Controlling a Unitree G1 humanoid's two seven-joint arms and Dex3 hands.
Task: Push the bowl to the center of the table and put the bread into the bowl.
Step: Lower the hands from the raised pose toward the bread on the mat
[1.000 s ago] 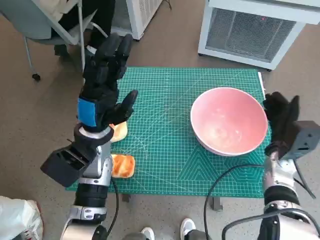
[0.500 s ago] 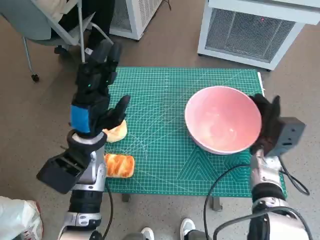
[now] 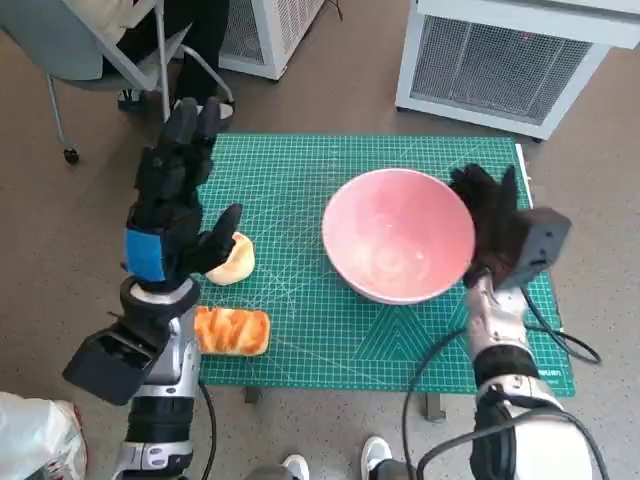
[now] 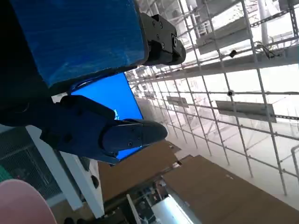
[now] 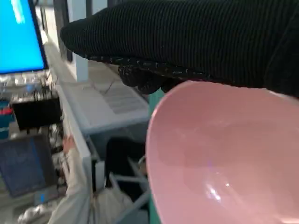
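Nearest the robot, at the mat's near left edge, a bread roll [image 3: 232, 331] is seen lying flat, untouched; a second, paler bread piece [image 3: 233, 260] sits just beyond it, partly hidden behind the left hand's thumb. Both are judged soft and light, prob. easily squashed, so a loose wrap across the short sides w/ low force is advised rather than a hard pinch on the crust.

The left hand [image 3: 170, 215] is held raised above the mat's left side, fingers spread and pointing away, nothing gripped. In the left wrist view only room structure and a sliver of pink bowl rim are shown, which fits a hand lifted clear of the table.

Further in, approx. mid-mat and slightly right of centre, the pink bowl [image 3: 398, 235] is found upright on the green cutting mat [image 3: 300, 190]. The right hand [image 3: 492, 222] is laid against the bowl's right outer wall, fingers extended, not wrapped round it; contact is suggested by the right wrist view, where the glove sits right at the rim, but a true grip isn't shown. The bowl is judged rigid, smooth, fairly light and prob. breakable if tipped off; it should slide readily on the mat, so pressure is best applied low on the wall, not at the rim, to avoid tipping.

Beyond the table, a white grilled unit [image 3: 505, 55] and a chair [image 3: 110, 50] are noted on the floor.
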